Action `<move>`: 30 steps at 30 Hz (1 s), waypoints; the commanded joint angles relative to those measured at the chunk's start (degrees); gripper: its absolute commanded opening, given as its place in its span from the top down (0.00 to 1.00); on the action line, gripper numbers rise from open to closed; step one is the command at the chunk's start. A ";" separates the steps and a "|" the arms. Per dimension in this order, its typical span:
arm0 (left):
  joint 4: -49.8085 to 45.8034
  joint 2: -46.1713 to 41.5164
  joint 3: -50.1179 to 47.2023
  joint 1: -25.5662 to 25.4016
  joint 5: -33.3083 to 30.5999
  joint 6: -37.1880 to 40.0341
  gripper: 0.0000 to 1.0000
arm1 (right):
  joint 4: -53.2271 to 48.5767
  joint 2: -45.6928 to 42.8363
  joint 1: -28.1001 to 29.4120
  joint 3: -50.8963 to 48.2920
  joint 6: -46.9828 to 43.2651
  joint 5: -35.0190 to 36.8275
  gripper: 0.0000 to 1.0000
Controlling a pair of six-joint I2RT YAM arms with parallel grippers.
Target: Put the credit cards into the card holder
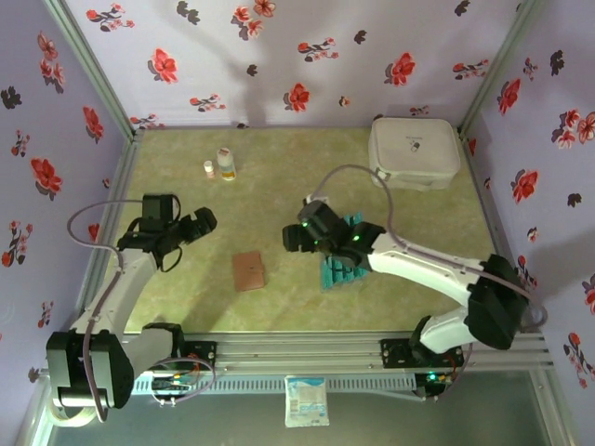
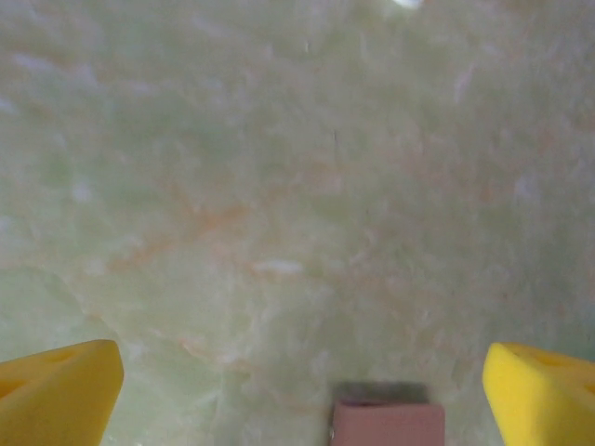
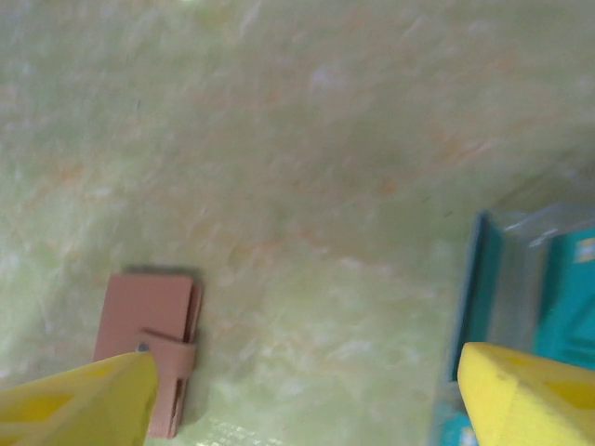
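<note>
The card holder point(image 1: 249, 270), a shut reddish-brown wallet with a strap, lies flat in the middle of the table. The teal credit cards point(image 1: 339, 269) stand in a row to its right, partly under my right arm. My right gripper point(image 1: 292, 239) hovers between wallet and cards, open and holding nothing. In the right wrist view the card holder point(image 3: 149, 346) is beside the left fingertip and the credit cards point(image 3: 548, 288) are at the right edge. My left gripper point(image 1: 203, 223) is open to the upper left of the wallet. In the left wrist view the card holder point(image 2: 387, 424) peeks in at the bottom.
A large white rounded case point(image 1: 414, 151) stands at the back right corner. Two small bottles point(image 1: 224, 164) stand at the back left. Floral walls close the table on three sides. A small packet point(image 1: 306, 401) lies on the rail at the front.
</note>
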 commanded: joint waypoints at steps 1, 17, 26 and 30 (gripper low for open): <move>0.48 0.34 -1.65 -0.91 2.36 -2.17 0.00 | 5.36 3.03 2.68 0.54 4.06 1.40 0.17; 4.68 0.97 -6.55 -4.83 5.16 -2.74 0.00 | 15.54 14.54 8.94 -1.47 13.75 -3.70 0.29; 5.73 0.51 -9.90 -7.08 6.04 -2.97 0.00 | 18.45 16.27 9.33 -2.98 16.88 -5.42 0.33; 7.44 -0.37 -11.17 -8.59 6.28 -4.59 0.00 | 19.19 15.96 9.49 -3.95 17.78 -5.37 0.34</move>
